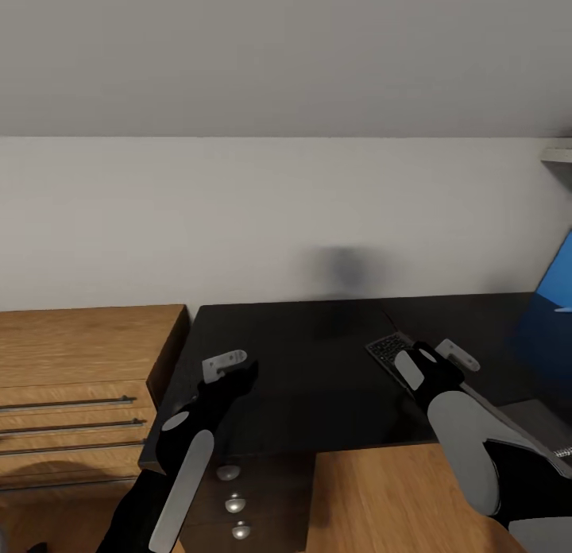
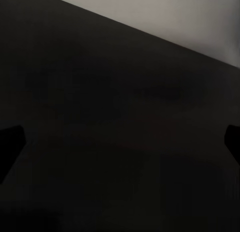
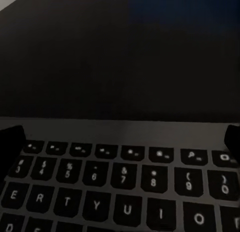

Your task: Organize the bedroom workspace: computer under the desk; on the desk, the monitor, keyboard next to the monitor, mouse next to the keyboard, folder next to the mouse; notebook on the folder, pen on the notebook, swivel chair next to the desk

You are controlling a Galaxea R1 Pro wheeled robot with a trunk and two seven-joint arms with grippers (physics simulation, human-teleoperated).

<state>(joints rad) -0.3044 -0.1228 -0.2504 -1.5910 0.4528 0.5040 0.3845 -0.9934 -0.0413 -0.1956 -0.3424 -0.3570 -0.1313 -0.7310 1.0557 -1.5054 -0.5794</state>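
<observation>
The desk (image 1: 318,378) has a glossy black top and a dark drawer unit with round silver knobs (image 1: 235,504). One end of the keyboard (image 1: 388,348) lies on it at the right; the rest is hidden under my right arm. My right gripper (image 1: 438,356) hovers open just above the keyboard (image 3: 120,187), whose number and letter rows show between the spread fingertips (image 3: 11,142). My left gripper (image 1: 229,365) is open over bare desk top (image 2: 100,117) near the left end. A bright blue screen, apparently the monitor (image 1: 558,287), stands tilted at the right edge, cut off by the frame.
A low light-wood cabinet (image 1: 79,354) with long bar handles adjoins the desk's left end. A white wall (image 1: 278,219) runs behind the desk. Wooden floor (image 1: 381,497) shows in front. A grey flat thing (image 1: 528,414) lies on the desk beside my right arm.
</observation>
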